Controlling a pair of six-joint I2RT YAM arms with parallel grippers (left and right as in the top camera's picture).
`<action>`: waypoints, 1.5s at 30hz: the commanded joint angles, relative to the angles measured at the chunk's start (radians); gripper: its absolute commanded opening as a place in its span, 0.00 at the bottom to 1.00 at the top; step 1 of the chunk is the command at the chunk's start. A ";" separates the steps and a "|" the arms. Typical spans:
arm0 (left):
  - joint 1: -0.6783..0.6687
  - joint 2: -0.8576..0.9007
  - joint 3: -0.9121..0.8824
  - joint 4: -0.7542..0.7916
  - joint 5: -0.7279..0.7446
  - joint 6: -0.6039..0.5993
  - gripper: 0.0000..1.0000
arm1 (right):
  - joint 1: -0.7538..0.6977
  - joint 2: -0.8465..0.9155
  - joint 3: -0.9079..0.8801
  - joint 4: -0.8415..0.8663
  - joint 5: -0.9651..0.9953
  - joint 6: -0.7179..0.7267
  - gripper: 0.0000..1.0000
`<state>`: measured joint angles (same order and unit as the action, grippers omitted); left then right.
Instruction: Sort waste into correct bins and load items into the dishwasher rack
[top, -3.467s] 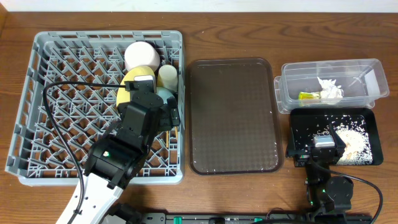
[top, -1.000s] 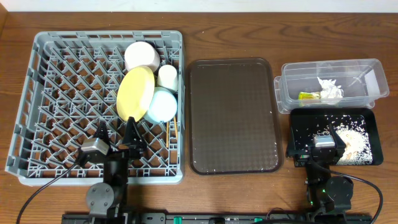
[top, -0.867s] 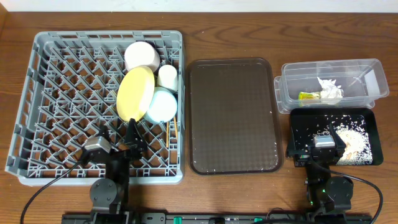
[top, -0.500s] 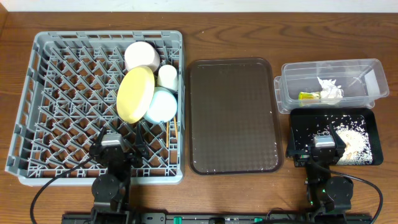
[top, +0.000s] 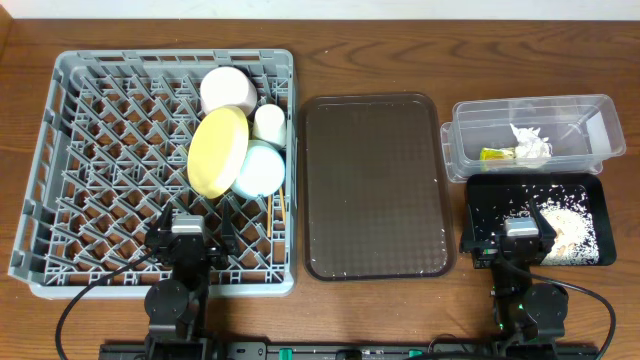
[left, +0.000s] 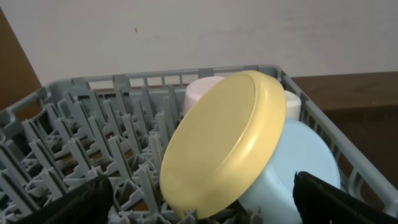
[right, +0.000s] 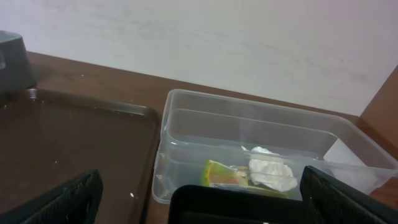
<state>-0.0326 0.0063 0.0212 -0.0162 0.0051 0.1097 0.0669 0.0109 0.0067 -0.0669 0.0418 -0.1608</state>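
The dishwasher rack (top: 150, 57) is filling the left half of the overhead frame, and all the dishes are sitting along its upper right side. The round yellow plate (top: 218, 152) is standing tilted on edge among the pegs, leaning against the light-blue bowl (top: 260, 170) just to its right. The white cup (top: 228, 90) is sitting above the plate, near the rack's top edge, and the small cream cup (top: 269, 122) is standing beside the right wall. The chopsticks (top: 283, 205) are poking down along that wall, below the bowl. The left gripper (top: 195, 224) is hovering over the rack's lower edge with its jaws standing wide and gripping nothing; in its wrist view the plate and bowl are showing between the two dark fingers (left: 74, 199). The brown serving tray (top: 375, 185) is lying in the middle of the frame, between the rack and the bins. At the upper right, the clear tub (top: 530, 101) is holding the snack wrapper (top: 494, 154) and the crumpled napkin (top: 530, 143) side by side. Just below it, the black tray (top: 490, 200) is carrying the rice scraps (top: 570, 228), heaped toward its right end with grains scattered around. The right gripper (top: 512, 226) is hanging over the black tray's lower edge, jaws spread wide and carrying nothing.
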 joint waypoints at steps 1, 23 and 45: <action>0.006 -0.005 -0.017 0.050 0.014 0.016 0.93 | 0.006 -0.006 -0.002 -0.003 0.010 0.018 0.99; 0.006 -0.005 -0.017 0.033 0.010 -0.008 0.93 | 0.006 -0.006 -0.002 -0.003 0.010 0.018 0.99; 0.006 -0.005 -0.017 0.047 -0.084 -0.156 0.93 | 0.006 -0.006 -0.002 -0.003 0.010 0.018 0.99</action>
<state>-0.0326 0.0082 0.0166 0.0135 -0.0544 -0.0284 0.0669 0.0109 0.0067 -0.0666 0.0418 -0.1608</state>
